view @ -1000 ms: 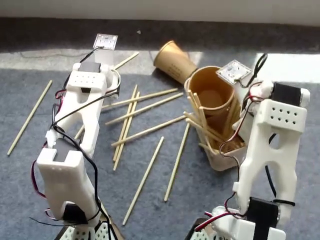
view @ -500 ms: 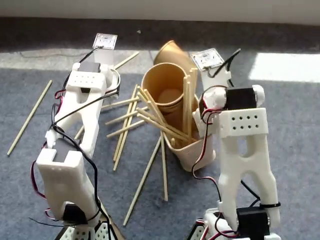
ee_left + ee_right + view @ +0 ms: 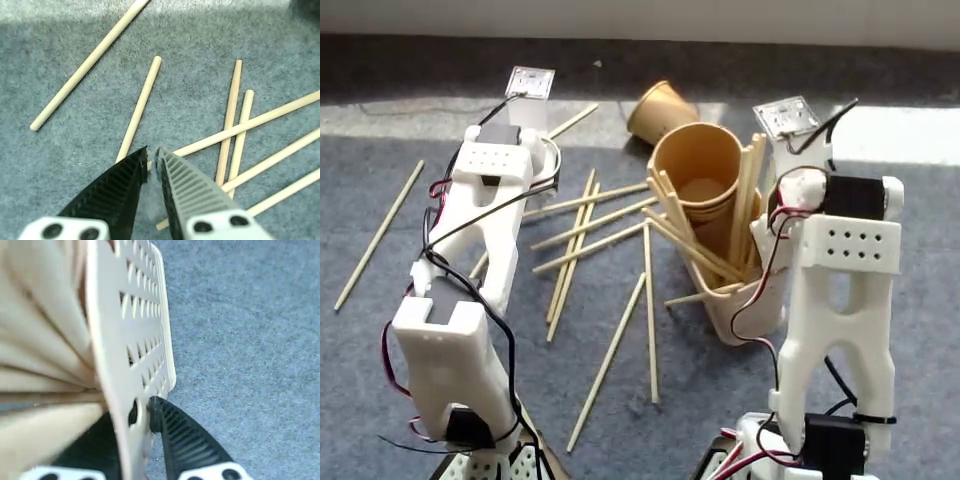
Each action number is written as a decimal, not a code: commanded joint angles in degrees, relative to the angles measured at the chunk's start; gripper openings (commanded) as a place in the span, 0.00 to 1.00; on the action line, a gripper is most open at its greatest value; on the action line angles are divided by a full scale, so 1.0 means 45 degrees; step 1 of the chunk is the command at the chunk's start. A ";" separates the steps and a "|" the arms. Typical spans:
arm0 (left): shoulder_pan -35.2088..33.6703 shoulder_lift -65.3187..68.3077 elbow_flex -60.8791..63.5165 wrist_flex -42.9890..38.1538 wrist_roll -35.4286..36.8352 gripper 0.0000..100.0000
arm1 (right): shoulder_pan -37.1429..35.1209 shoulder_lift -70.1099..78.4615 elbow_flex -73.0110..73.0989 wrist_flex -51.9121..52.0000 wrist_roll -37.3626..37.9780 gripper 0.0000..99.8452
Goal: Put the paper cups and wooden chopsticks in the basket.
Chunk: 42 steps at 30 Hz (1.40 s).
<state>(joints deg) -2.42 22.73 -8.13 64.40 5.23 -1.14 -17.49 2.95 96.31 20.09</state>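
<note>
Our right gripper [image 3: 141,410] has its jaws pinched onto the slotted wall of the basket [image 3: 132,335], one finger inside and one outside. In the high view the basket [image 3: 742,315] leans beside the right arm [image 3: 840,270], with a paper cup [image 3: 695,165] and a bundle of chopsticks [image 3: 698,245] fanning out of its mouth.

We judge the step to be shifting the loaded basket. To do it well we want a firm pinch low on the rim, a slow path, and the mouth tipped upward so nothing slides out.

Our left gripper [image 3: 151,157] is all but closed and holds nothing, poised over loose chopsticks [image 3: 140,107].

The basket is thin, pale, perforated plastic. The second cup [image 3: 655,108] is a smooth tan cone lying on its side. The sticks are slim, round and light on the grey, nubbly carpet [image 3: 65,165].
</note>
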 commanded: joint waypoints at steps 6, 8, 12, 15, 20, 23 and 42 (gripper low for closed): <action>0.0166 -0.0127 -0.0049 -0.0059 0.0039 0.06 | 0.0264 -0.0537 0.4093 -0.3096 0.0117 0.10; 0.0186 -0.0127 -0.0049 -0.0059 0.0039 0.06 | 0.0283 -0.0635 0.4308 -0.3722 -0.0234 0.19; 0.0186 -0.0127 -0.0049 -0.0059 0.0039 0.06 | 0.0283 -0.0674 0.3507 -0.4972 -0.1641 0.35; 0.0186 -0.0127 -0.0049 -0.0078 0.0039 0.06 | 0.0244 -0.0674 0.2159 -0.5578 -0.2696 0.38; 0.0186 -0.0127 -0.0049 -0.0098 0.0039 0.06 | 0.0244 -0.0674 -0.1201 -0.4952 -0.3145 0.38; 0.0186 -0.0127 -0.0049 -0.0117 0.0039 0.06 | 0.0225 -0.0674 -0.2921 -0.3839 -0.3184 0.38; -0.0498 -0.0147 -0.2002 0.1231 -0.0606 0.06 | 0.2100 -0.2393 -1.0403 0.1104 -0.3204 0.38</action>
<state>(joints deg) -3.03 22.73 -9.63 65.27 3.38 3.60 -23.82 -47.34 100.00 6.02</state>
